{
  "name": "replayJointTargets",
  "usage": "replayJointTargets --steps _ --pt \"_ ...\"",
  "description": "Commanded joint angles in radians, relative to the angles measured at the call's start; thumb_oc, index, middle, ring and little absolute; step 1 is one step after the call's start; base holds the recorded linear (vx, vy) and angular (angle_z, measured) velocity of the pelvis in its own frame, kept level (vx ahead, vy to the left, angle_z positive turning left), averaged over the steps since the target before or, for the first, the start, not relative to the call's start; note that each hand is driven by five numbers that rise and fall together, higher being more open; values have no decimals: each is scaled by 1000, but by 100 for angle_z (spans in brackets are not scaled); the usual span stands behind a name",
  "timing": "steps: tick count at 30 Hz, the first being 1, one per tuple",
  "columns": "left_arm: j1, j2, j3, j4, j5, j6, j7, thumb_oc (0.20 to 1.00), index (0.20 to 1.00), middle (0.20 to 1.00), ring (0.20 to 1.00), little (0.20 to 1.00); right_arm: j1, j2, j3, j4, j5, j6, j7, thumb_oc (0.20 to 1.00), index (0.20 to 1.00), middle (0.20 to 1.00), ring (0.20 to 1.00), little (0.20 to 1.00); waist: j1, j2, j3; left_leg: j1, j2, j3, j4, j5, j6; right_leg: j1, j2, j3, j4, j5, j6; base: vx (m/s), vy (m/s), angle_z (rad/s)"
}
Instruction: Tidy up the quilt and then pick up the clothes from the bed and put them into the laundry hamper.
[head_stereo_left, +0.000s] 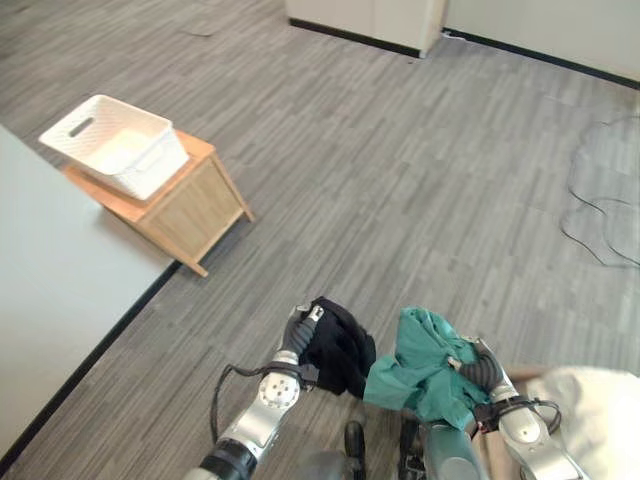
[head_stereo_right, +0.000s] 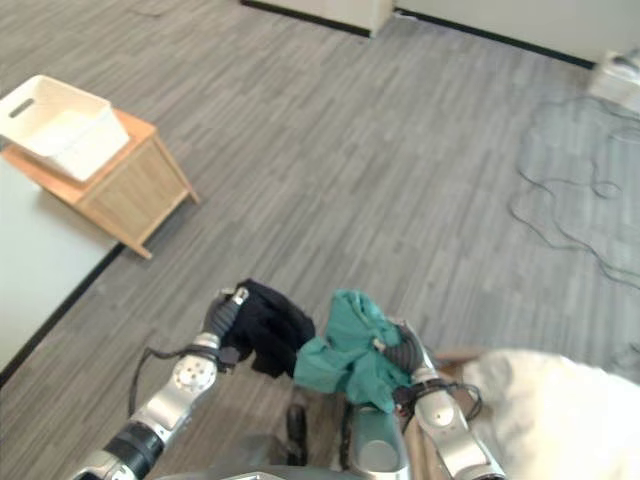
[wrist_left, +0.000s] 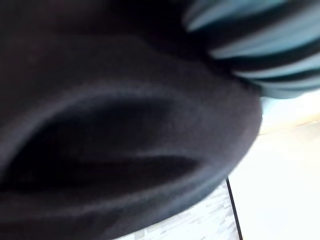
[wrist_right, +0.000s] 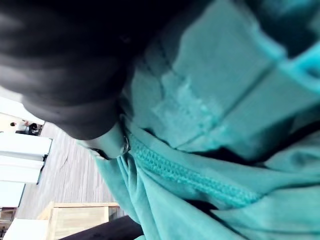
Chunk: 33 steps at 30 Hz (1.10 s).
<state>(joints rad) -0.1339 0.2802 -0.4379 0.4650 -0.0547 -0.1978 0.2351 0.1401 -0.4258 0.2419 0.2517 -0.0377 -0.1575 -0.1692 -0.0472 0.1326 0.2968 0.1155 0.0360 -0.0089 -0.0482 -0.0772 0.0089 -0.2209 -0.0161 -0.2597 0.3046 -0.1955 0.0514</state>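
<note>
My left hand (head_stereo_left: 297, 333) is low in front of me, shut on a bunched black garment (head_stereo_left: 340, 348) that hangs above the floor; the same black garment (wrist_left: 125, 125) lies close against the hand in the left wrist view. Beside it my right hand (head_stereo_left: 480, 368) is shut on a crumpled teal garment (head_stereo_left: 420, 365), whose teal folds (wrist_right: 200, 150) and a stitched seam show in the right wrist view. The two garments almost touch. The white laundry hamper (head_stereo_left: 115, 143) stands at the far left on a low wooden table (head_stereo_left: 195, 205), well away from both hands.
A pale flat surface (head_stereo_left: 50, 300) with a dark lower edge runs along the left. A white quilt (head_stereo_left: 590, 410) bulges at the lower right. Thin cables (head_stereo_left: 600, 200) lie on the grey plank floor at right. White cabinets (head_stereo_left: 370, 20) stand at the far end.
</note>
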Motion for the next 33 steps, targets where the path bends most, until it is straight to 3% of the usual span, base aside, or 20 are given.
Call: replayJointTargets --steps 1,4,5,7,8,10,13,15,16,17,18,19,22,25,26,27,28,29,31,33 --pt "23 10 18 -33 65 -62 -22 200 200 200 200 200 -16 -11 -13 -81 -38 -30 -5 200 200 200 200 200 -28 -65 -30 228 1 157 -39 -101 -89 6 -193 -50 -380 275 168 520 -142 -11" --pt "36 4 11 -20 67 -66 -33 200 200 200 200 200 0 -31 -17 -83 -62 -27 -4 200 200 200 200 200 -26 -67 -33 271 31 139 37 -59 -113 64 -174 -65 -379 297 150 731 -281 11" --pt "47 -3 13 -23 56 -72 -25 200 200 200 200 200 0 -28 -17 -78 -54 -30 -7 200 200 200 200 200 -36 -55 -36 261 63 136 164 19 -140 89 -152 -44 -370 307 126 473 -253 74" --pt "45 -14 14 -10 24 -66 -41 200 200 200 200 200 -10 -53 -20 -81 -35 -40 2 200 200 200 200 200 -18 -73 -33 111 117 141 554 177 -168 186 -123 -52 -385 286 63 613 -400 82" --pt "38 -9 10 -14 16 -64 -35 200 200 200 200 200 -27 -62 -20 -80 -24 -44 -7 200 200 200 200 200 0 -95 -14 -4 110 130 757 212 -156 242 -121 -65 -390 277 34 597 -459 34" --pt "33 1 17 -40 1 -63 -30 200 200 200 200 200 -63 -76 -13 -88 -12 -42 -13 200 200 200 200 200 46 -126 17 -111 137 164 891 176 -131 320 -108 -64 -392 225 9 574 -327 -21" --pt "45 0 32 -50 -3 -60 -28 200 200 200 200 200 -98 -74 13 -81 -11 -40 -7 200 200 200 200 200 100 -132 19 -210 133 230 749 105 -131 396 -99 -54 -392 153 22 619 -45 -51" --pt "75 1 37 -62 2 -59 -32 200 200 200 200 200 -101 -63 38 -71 -13 -46 2 200 200 200 200 200 132 -130 -6 -255 97 292 461 98 -103 440 -69 -33 -392 103 41 720 104 -39" --pt "87 0 41 -65 7 -57 -34 200 200 200 200 200 -103 -53 42 -64 -12 -48 4 200 200 200 200 200 142 -125 -20 -246 83 324 301 114 -98 462 -62 -32 -392 79 47 1020 174 -25" --pt "101 -5 44 -63 15 -51 -36 200 200 200 200 200 -111 -41 48 -48 -11 -51 -3 200 200 200 200 200 158 -107 -43 -253 94 406 96 172 -120 518 -29 -59 -392 31 56 719 130 -39" --pt "104 -4 44 -64 16 -50 -36 200 200 200 200 200 -112 -40 50 -44 -11 -53 -4 200 200 200 200 200 159 -110 -39 -228 81 426 44 211 -110 519 -34 -65 -392 35 57 799 112 -7" --pt "106 -11 45 -59 14 -46 -35 200 200 200 200 200 -114 -32 52 -40 -11 -51 -11 200 200 200 200 200 167 -110 -50 -244 97 472 -9 205 -117 554 -18 -81 -392 11 60 508 52 6" --pt "131 5 54 -65 0 -32 -36 200 200 200 200 200 -99 6 56 -27 -26 -45 -12 200 200 200 200 200 182 -144 -77 -208 50 465 -37 194 -66 610 -29 -107 -310 43 96 769 95 45" --pt "125 15 46 -66 1 -25 -40 200 200 200 200 200 -82 26 56 -29 -41 -41 -9 200 200 200 200 200 187 -173 -69 -130 -15 448 -31 143 -2 514 -106 -92 88 209 210 688 195 101" --pt "120 29 44 -72 10 -19 -34 200 200 200 200 200 -86 31 60 -33 -35 -41 -9 200 200 200 200 200 174 -168 -63 -77 -15 443 -32 115 9 454 -119 -80 242 286 210 492 90 53" --pt "120 30 47 -73 10 -18 -33 200 200 200 200 200 -89 32 62 -33 -35 -41 -9 200 200 200 200 200 177 -162 -63 -86 -2 460 -30 132 13 444 -111 -82 242 297 210 463 115 66" --pt "118 37 47 -76 15 -22 -27 200 200 200 200 200 -77 33 52 -43 -34 -39 -5 200 200 200 200 200 157 -142 -56 -43 5 434 -35 109 23 364 -144 -70 352 294 210 778 80 66" --pt "105 50 42 -84 26 -20 -26 200 200 200 200 200 -59 24 39 -66 -37 -40 1 200 200 200 200 200 110 -109 -39 46 7 378 -39 50 14 241 -188 -100 321 236 186 827 92 53" --pt "107 51 41 -91 23 -22 -30 200 200 200 200 200 -49 18 39 -75 -38 -41 5 200 200 200 200 200 79 -99 -30 69 6 349 -39 40 4 212 -185 -115 277 222 174 629 -32 113" --pt "111 51 39 -97 23 -24 -38 200 200 200 200 200 -39 17 34 -77 -34 -40 10 200 200 200 200 200 53 -101 -29 120 1 311 -39 2 -21 177 -203 -120 49 190 147 665 -194 139"
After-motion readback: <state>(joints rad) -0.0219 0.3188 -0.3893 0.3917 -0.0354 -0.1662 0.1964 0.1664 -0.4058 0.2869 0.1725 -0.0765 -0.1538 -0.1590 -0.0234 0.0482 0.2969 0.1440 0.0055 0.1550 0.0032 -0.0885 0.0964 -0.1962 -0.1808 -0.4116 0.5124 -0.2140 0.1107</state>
